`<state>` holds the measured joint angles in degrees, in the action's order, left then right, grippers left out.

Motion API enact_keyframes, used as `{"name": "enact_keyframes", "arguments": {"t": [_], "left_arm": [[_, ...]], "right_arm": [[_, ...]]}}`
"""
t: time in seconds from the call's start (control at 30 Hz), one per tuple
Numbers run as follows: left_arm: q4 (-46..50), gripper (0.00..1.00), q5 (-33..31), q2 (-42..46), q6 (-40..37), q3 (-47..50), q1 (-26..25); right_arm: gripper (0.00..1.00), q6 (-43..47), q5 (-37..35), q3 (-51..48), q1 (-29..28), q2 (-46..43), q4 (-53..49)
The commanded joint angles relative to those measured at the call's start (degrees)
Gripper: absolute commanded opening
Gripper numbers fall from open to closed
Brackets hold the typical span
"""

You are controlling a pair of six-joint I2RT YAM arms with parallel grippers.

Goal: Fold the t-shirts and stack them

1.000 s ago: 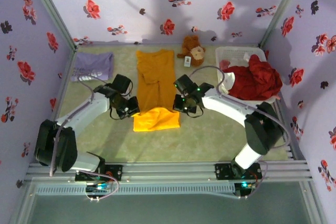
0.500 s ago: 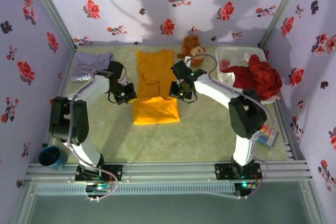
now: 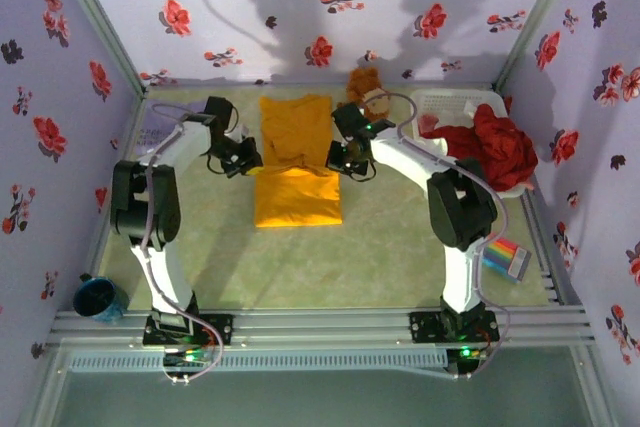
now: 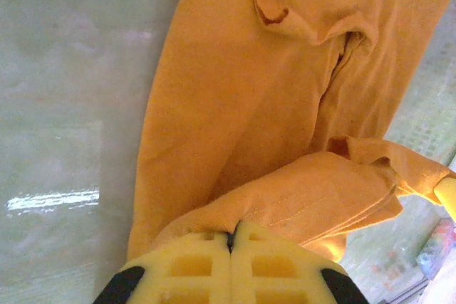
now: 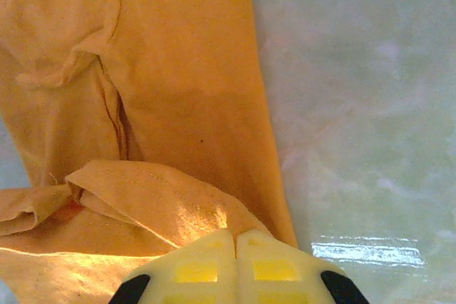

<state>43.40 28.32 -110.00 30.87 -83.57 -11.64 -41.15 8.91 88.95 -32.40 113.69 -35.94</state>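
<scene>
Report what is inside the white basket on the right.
A dark red garment is heaped in the white basket and spills over its near rim. The far part of the basket looks mostly bare white. Anything under the heap is covered and cannot be told.

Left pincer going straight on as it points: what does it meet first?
The left pincer is shut on the orange tee; the tee's flat body lies straight ahead, probably met first.

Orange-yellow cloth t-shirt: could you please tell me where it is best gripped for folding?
Grip the orange-yellow cloth t-shirt at its hem's two corners, one pincer from each long side: it lies flat and narrow, so both corners carry the hem evenly. The left pincer and right pincer are shut there.
</scene>
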Motion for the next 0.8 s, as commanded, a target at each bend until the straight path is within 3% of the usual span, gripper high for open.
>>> {"name": "enact_keyframes", "arguments": {"t": [0.0, 0.77], "left_arm": [[2.7, 0.00, 1.7, -2.7, -2.2, -2.9, 0.7], [5.6, 0.00, 3.2, -12.9, -3.3, -14.3, 2.2]], "right_arm": [[0.00, 1.2, 0.6, 1.7, 1.0, 1.2, 0.5], [0.00, 1.4, 2.5, 6.9, 3.7, 7.8, 1.3]]}}
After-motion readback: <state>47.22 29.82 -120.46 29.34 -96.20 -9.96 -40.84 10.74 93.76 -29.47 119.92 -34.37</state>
